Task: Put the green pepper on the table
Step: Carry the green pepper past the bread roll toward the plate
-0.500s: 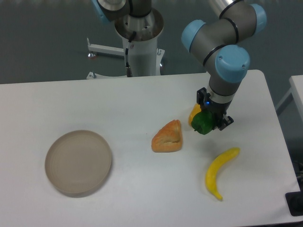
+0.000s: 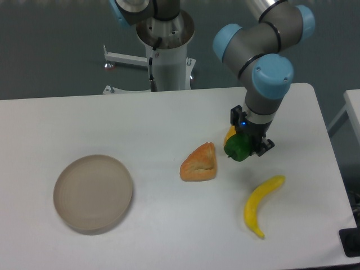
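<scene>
Fixed camera: gripper [image 2: 245, 147] has its fingers clamped on the green pepper [image 2: 237, 148], right half of the tabletop [image 2: 140, 124], toward the far edge. Can't tell whether the pepper touches the surface. Yellow-orange pepper [image 2: 229, 135] just behind it. Bread piece [image 2: 199, 163] near centre, banana [image 2: 260, 204] toward near-right corner, beige plate [image 2: 93, 193] near-left.

Dark grey floor [image 2: 50, 45] behind — white metal stand foot [image 2: 121, 57] at 12 o'clock; even, diffuse light.
</scene>
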`<state>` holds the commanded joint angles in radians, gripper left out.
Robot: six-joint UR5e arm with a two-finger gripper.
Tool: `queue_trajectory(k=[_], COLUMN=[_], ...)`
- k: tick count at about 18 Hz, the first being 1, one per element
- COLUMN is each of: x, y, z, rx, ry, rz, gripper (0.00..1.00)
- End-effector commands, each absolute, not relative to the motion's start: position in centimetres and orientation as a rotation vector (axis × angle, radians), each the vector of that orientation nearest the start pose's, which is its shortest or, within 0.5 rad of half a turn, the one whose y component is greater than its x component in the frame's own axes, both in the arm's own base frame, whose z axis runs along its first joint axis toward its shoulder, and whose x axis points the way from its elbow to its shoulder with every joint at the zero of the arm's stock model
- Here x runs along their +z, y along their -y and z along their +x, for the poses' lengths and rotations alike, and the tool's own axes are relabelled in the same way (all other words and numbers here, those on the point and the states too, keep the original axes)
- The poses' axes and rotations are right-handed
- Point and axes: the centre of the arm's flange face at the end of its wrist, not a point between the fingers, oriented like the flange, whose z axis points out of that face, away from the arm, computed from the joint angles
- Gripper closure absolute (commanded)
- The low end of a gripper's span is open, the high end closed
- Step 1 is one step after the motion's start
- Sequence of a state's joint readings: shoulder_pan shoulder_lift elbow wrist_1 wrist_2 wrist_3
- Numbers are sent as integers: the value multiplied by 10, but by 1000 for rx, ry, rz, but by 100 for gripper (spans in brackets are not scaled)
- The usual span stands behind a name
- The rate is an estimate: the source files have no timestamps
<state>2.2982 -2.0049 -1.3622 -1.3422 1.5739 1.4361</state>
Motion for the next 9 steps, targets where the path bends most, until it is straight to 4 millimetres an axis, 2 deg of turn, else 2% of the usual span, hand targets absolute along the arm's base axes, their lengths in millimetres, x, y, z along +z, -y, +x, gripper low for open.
queue_trajectory(k=[4,6,9], x=[351,343,319], y=[-612,-633,-665], z=[-297,-273,-241], rx=[-3,5,50], ry=[-1065,-1014,-912], rz=[-2955,-2921,-2907], gripper=[93,93,93])
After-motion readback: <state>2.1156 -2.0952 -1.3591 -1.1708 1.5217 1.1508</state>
